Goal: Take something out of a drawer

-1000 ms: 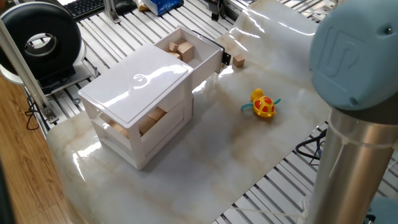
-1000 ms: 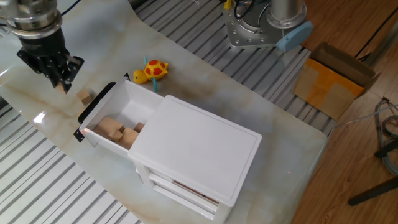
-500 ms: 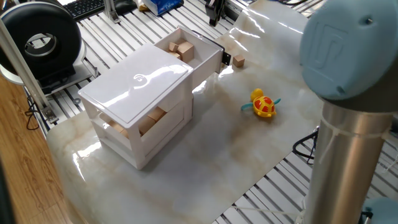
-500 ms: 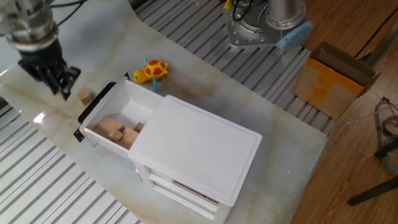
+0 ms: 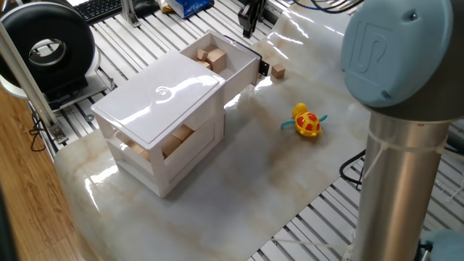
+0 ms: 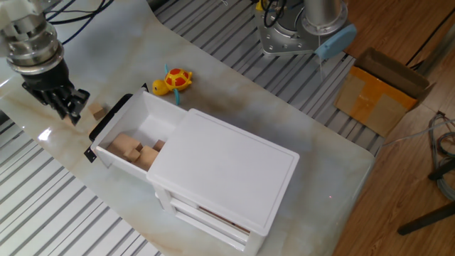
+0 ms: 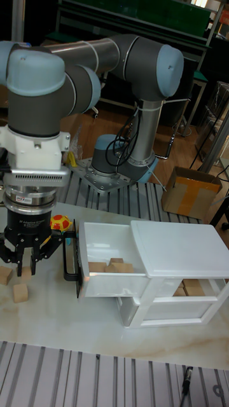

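Drawer (image 6: 135,131) stands pulled out of the box top tier, blocks (image 6: 130,149) inside, two blocks (image 6: 96,111) out on the table (image 6: 234,85); gripper (image 6: 65,107) beside them, jaws parted and empty (release step, judged), next: retreat clear.

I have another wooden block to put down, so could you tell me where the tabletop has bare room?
The widest bare patch runs from the toy turtle along the white box to the table's near edge in one fixed view. It is crowded before the open drawer: two wooden blocks lie there with the pincer over them.
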`<state>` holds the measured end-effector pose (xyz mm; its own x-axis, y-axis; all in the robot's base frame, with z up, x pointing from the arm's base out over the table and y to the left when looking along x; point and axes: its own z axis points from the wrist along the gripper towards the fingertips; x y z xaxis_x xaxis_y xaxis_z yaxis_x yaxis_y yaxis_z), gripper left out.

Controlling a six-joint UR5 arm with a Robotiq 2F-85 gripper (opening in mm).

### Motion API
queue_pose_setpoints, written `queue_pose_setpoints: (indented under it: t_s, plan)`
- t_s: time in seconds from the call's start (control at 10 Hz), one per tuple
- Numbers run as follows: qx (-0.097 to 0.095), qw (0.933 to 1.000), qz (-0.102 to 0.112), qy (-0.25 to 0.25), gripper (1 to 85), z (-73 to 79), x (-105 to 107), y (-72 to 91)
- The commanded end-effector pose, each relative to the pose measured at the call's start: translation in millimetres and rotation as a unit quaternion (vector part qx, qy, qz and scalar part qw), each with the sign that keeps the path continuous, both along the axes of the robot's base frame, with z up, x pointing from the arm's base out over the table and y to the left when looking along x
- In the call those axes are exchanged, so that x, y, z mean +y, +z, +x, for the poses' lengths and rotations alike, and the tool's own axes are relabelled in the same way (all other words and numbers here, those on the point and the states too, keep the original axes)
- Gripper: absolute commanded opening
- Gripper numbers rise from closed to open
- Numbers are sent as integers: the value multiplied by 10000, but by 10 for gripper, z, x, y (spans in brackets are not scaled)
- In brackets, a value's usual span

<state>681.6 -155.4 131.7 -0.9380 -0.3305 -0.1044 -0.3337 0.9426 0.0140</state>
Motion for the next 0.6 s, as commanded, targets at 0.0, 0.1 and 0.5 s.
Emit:
queue_pose_setpoints:
  t_s: [0.0,0.1,0.5]
  plan:
    - [-103,9999,117,-34,13,-30,-69,-217]
    - [-187,9997,118,-46,13,-30,-116,-299]
    - [50,9994,130,-332,13,-144,-121,-316]
